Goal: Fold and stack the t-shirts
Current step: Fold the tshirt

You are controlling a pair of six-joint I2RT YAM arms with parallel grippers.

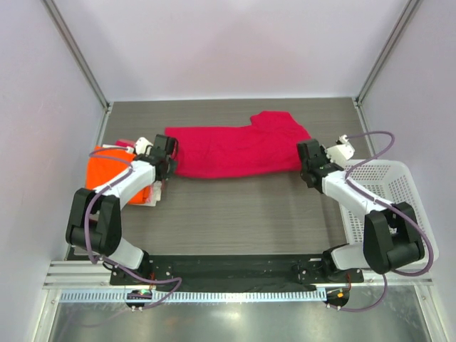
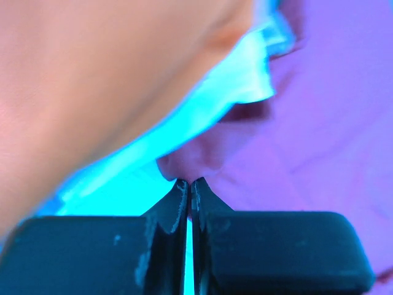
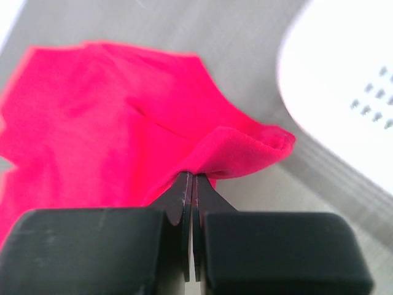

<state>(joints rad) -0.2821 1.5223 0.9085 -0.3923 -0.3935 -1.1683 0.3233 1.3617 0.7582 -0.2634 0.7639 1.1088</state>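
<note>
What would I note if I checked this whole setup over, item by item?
Surface: grey wood-grain table, bare in front of the shirts.
Job's things: red t-shirt lying partly folded across the middle; orange t-shirt at the left edge, with a pale shirt layered against it.
Clutter: white lattice basket at the right edge; contents cannot be told.
Grippers: left gripper shut on the red t-shirt's left end; right gripper shut on a fold at its right end.
Cables: purple cables loop along both arms, clear of the cloth.
Surroundings: pale walls and metal frame posts; no people seen.
</note>
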